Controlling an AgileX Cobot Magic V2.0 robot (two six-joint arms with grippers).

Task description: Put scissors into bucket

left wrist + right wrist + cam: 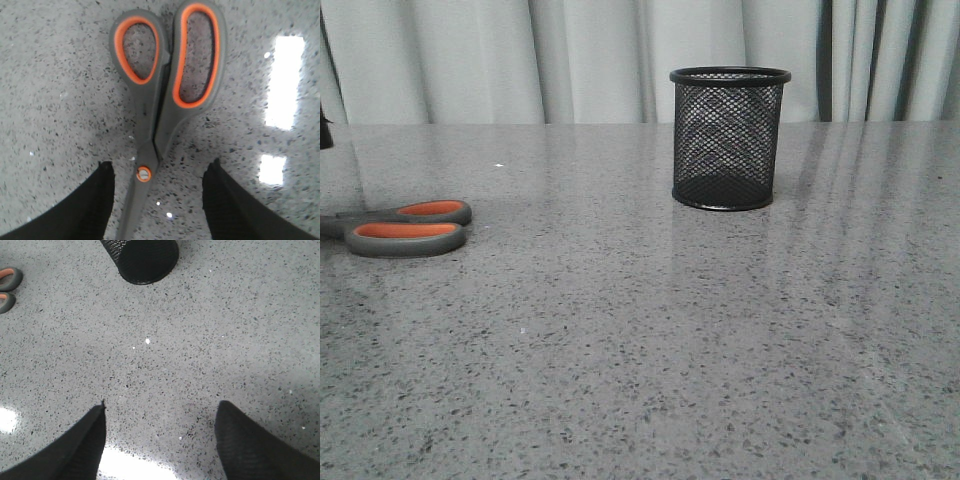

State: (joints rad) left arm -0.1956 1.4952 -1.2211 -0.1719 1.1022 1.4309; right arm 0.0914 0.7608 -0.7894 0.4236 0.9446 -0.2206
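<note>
Room is wide on the speckled surface (650, 340): you have bare stone between the scissors (408, 227), lying flat at the left edge of the front view, and the bucket (728, 138), upright toward the back, well apart. You have one pair of scissors, one bucket. Your left tool (157, 200) is spread wide astride the blades just past the pivot, touching nothing. Your right tool (160, 445) is wide apart too, holding nothing, over bare surface.

Both tools gape wide, left tool (157, 200) pointing downward and right tool (160, 440) slanted about halfway to level.
</note>
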